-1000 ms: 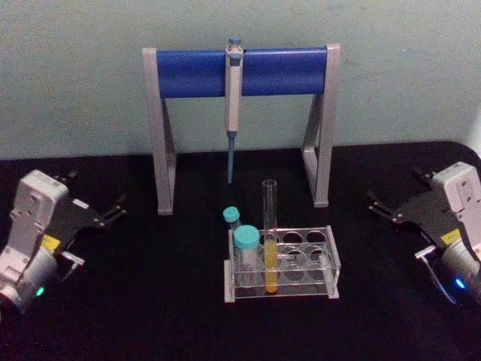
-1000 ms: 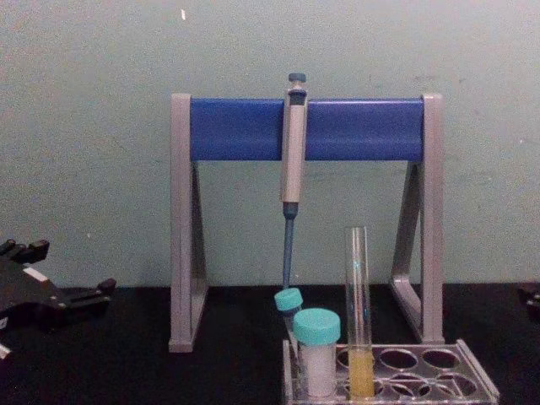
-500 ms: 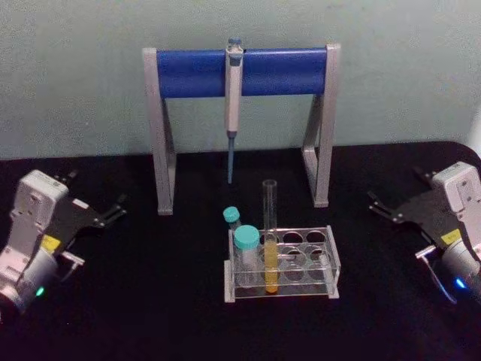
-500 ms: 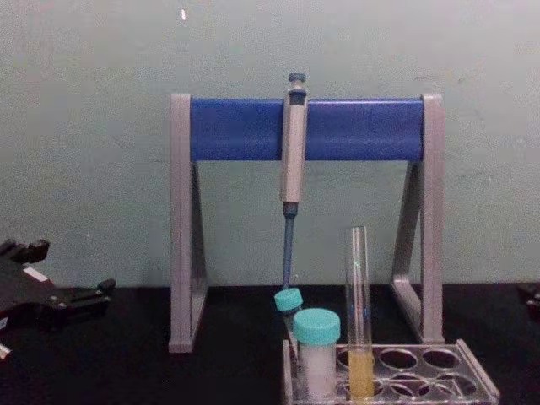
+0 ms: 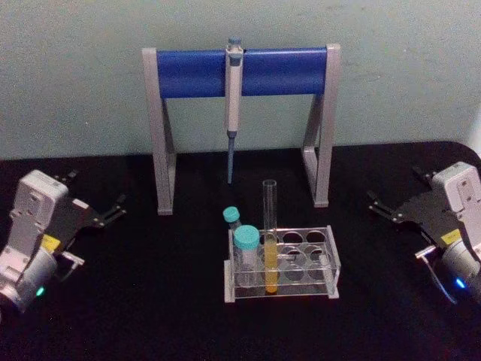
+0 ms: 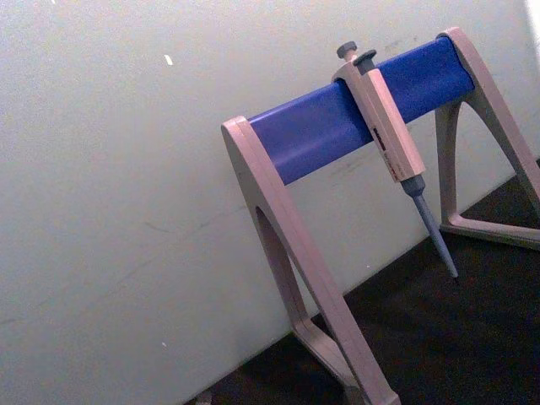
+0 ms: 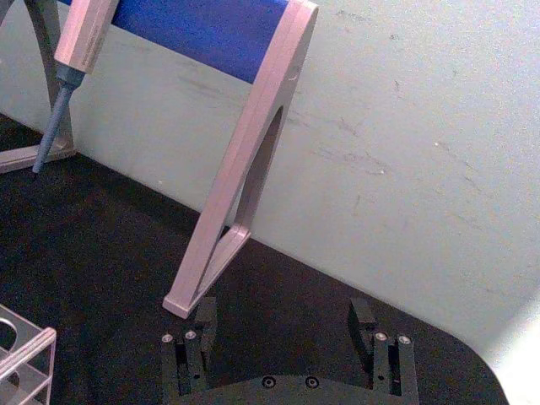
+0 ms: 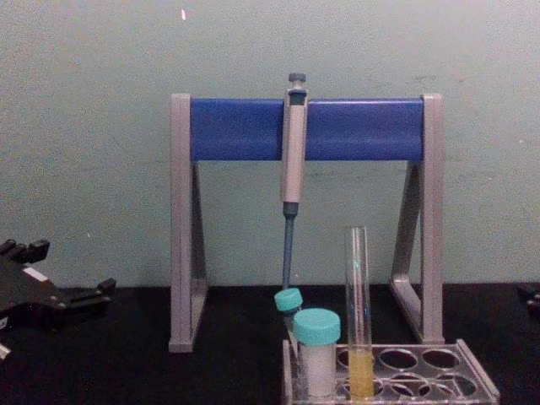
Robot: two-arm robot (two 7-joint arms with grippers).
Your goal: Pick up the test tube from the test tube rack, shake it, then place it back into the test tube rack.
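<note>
**Resting apart: both pincers empty, tube in its rack**

The right pincer (image 5: 373,204) sits at the right side of the black bench (image 5: 150,301). Its fingers (image 7: 196,342) are spread wide in the right wrist view, holding nothing and touching nothing. The left pincer (image 5: 114,210) lies at the bench's left side. It seems spread too, though its tips are small and dark against the bench, and it is empty as well. Both are well apart from the rack (image 5: 331,261).

The chest view cuts the rack off at its lower edge, so the bottoms of the tube and vials are lost there.

The tube (image 5: 269,233) stands upright in a front hole of the rack, just beside a teal-capped vial (image 5: 246,242). It is clear, uncapped glass, with yellow-orange liquid filling its lower part. Behind, a pipette (image 5: 234,90) hangs from the stand (image 5: 192,73).
</note>
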